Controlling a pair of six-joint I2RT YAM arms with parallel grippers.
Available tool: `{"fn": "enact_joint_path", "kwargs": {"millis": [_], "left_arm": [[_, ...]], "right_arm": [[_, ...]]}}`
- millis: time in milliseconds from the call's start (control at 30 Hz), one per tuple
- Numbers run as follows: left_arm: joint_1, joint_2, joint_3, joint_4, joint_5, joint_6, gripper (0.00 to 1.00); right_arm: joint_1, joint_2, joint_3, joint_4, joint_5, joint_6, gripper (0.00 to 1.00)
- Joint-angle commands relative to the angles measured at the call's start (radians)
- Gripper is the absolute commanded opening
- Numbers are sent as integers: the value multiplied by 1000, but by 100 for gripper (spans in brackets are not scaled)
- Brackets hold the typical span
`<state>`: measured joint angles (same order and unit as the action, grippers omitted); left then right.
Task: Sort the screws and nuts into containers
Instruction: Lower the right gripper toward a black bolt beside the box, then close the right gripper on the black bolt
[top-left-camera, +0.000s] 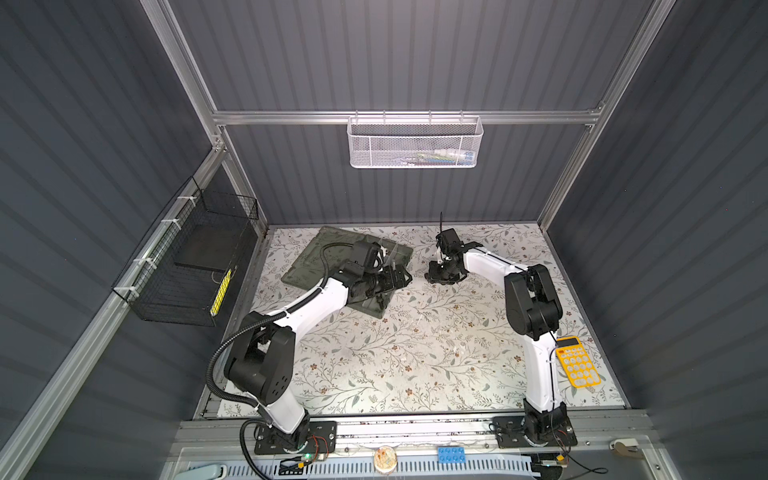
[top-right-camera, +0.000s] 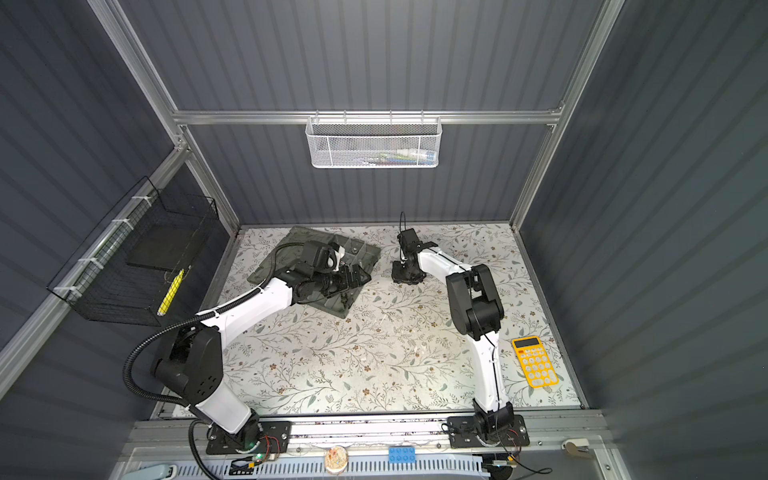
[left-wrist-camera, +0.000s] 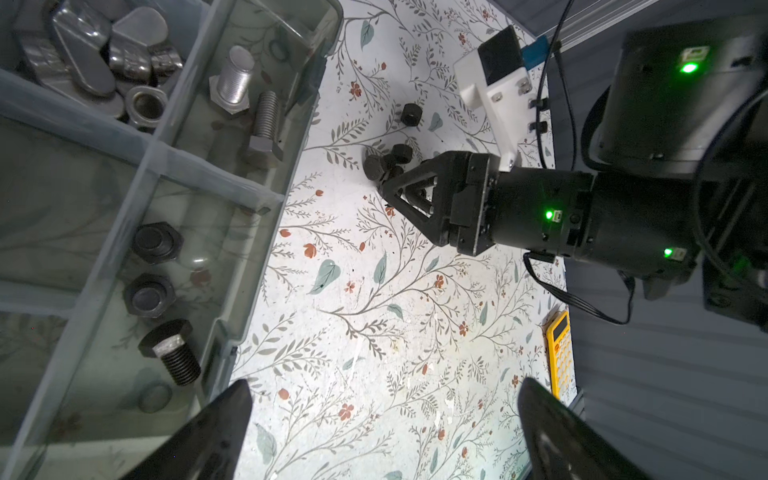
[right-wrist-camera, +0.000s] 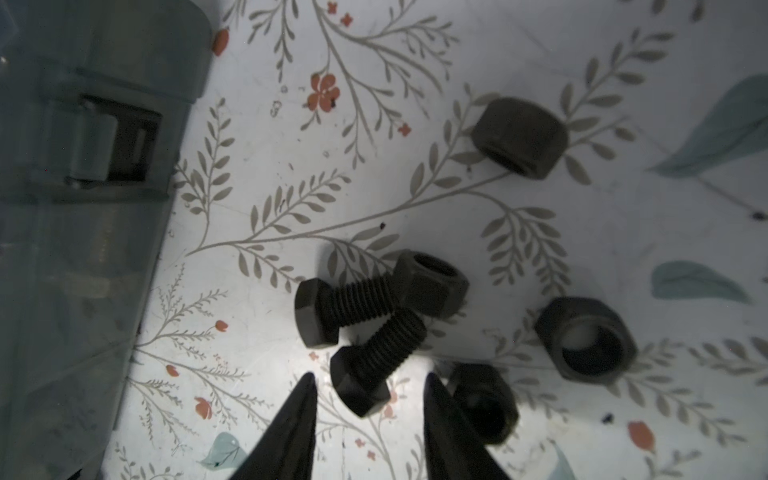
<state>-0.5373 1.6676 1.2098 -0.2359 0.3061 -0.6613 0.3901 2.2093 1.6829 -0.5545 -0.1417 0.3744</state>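
Right hand (right-wrist-camera: 368, 376) released: its fingers (right-wrist-camera: 291, 424) straddle the head of a black bolt (right-wrist-camera: 380, 357) without contact. That bolt lies on the desk (right-wrist-camera: 623, 249) just beside the organizer box (right-wrist-camera: 83, 257), touching a second bolt (right-wrist-camera: 345, 307) and near four black nuts (right-wrist-camera: 519, 137). Left hand (left-wrist-camera: 384, 382) released wide, empty, just beside the box; other bolts (left-wrist-camera: 166, 299) lie inside the box.

the left arm stretches from the near edge of the table (top-left-camera: 415, 353) toward the middle of its far half, elbow raised, left gripper (left-wrist-camera: 385, 382) angled down with fingers spread wide. the right arm folds sharply at the elbow, right gripper (right-wrist-camera: 370, 376) pointing straight down near the far edge's middle, jaws narrowed but parted.
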Motion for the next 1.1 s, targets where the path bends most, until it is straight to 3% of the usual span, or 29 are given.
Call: {"fn": "enact_joint_path", "kwargs": {"millis": [0,300,567,1067], "left_arm": [[0,12,30,-14,4,15,100],[-1,13,21,-12,2,2,100],[0,21,40,-30,-7,3,100],[-2,24,44,-33,-7,0,100]], "right_arm": [[6,24,13,-32,20,-11,41],[4,61,42,-47,28,-21,39],[3,100,86,-62,19,-20,43],[5,15,-43,-24,9,-10,20]]}}
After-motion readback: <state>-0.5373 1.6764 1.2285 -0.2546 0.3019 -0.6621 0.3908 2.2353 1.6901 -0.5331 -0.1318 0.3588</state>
